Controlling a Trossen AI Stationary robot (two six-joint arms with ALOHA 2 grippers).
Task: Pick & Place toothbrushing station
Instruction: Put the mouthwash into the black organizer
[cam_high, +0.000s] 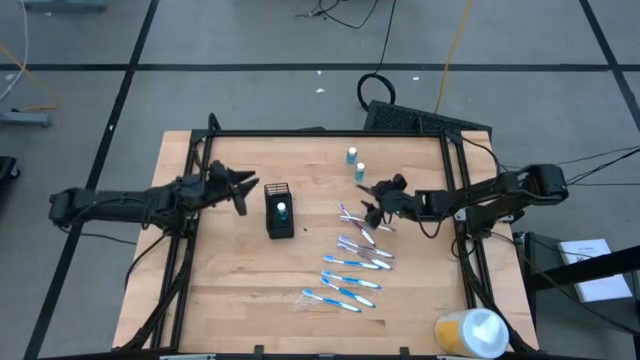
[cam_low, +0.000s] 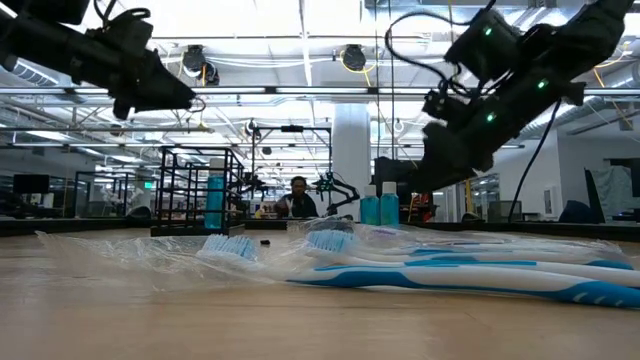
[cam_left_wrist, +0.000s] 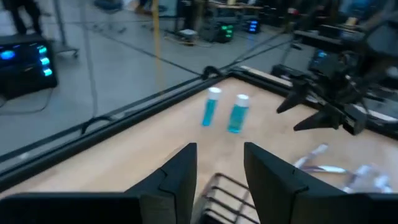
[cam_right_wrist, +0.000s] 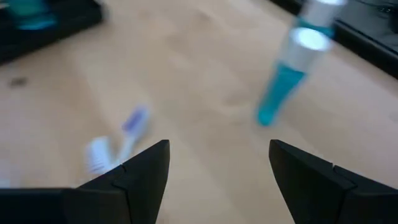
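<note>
A light wooden table (cam_high: 230, 290) with a black frame is carrying the small black rectangular mesh holder (cam_high: 280, 211), which is standing near the table's middle with one tiny blue-and-white tube (cam_high: 281, 210) showing inside it. Two more tiny blue-and-white tubes are standing upright and close together toward the far edge, one (cam_high: 351, 156) slightly farther back than the other (cam_high: 360, 171); the left wrist view is showing them side by side (cam_left_wrist: 212, 107) (cam_left_wrist: 239, 113). The slim blue-and-white toothbrushes (cam_high: 350, 263), several in clear wrappers, are lying in a loose row between the holder and the table's right side, running toward the near edge. The left gripper (cam_high: 243, 190) is hovering above the table just to the left of the holder, its fingers (cam_left_wrist: 180, 177) standing moderately apart and pinching nothing; the holder's rim (cam_left_wrist: 219, 193) is showing just beyond them. The right gripper (cam_high: 371, 199) is hovering over the far end of the toothbrush row, near the two standing tubes, its fingers (cam_right_wrist: 146, 168) spread wide and empty, with two toothbrush heads (cam_right_wrist: 118, 140) and two tubes ahead of them. A larger yellow-and-white round container (cam_high: 472, 333) is resting at the near right corner, well apart from the toothbrushes. In the low view a person (cam_low: 297, 198) is showing far behind the table.
</note>
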